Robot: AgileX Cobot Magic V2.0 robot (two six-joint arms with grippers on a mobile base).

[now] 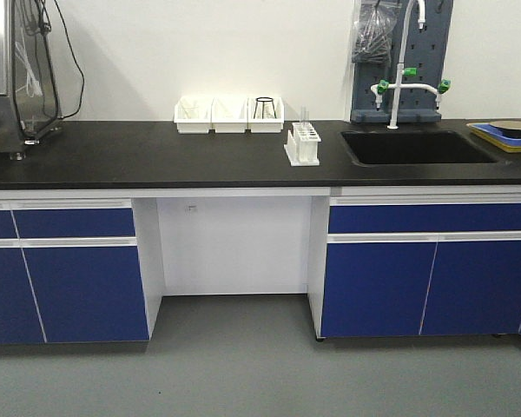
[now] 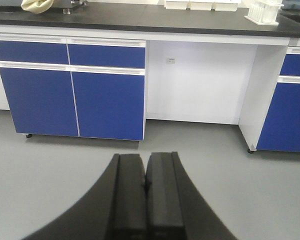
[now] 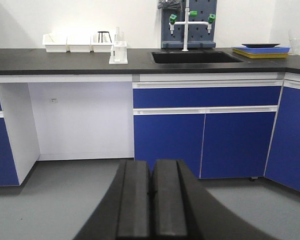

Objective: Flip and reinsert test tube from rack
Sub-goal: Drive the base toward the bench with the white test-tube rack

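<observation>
Front view: the rack (image 1: 303, 144) sits on the black counter (image 1: 156, 156) a bit right of centre in the frame. It's just left of the sink's (image 1: 417, 148) left edge and forward and just right of the three white bins (image 1: 230, 115) lined up along the wall. The test tube (image 1: 303, 115) stands upright in it and pokes above the top plate. It's too small to say which hole. The rack is set back from the counter's front edge, with a strip of black surface in front of it and a long stretch running off toward the left of the frame. The faucet (image 1: 398, 69) rises behind the sink in the upper right, and a yellow-edged tray (image 1: 504, 135) sits at the far right edge.

Both wrist views look at the counter from low down and well back, across grey floor (image 2: 215, 165). The left tool (image 2: 146, 187) fills the bottom centre of its frame, jaws pressed together with nothing between them. The right tool (image 3: 151, 195) looks the same: fully closed and gripping nothing. Blue cabinets (image 3: 205, 135) flank a white recess (image 1: 234, 243) under the counter, and the rack stands above the recess's right side.
</observation>
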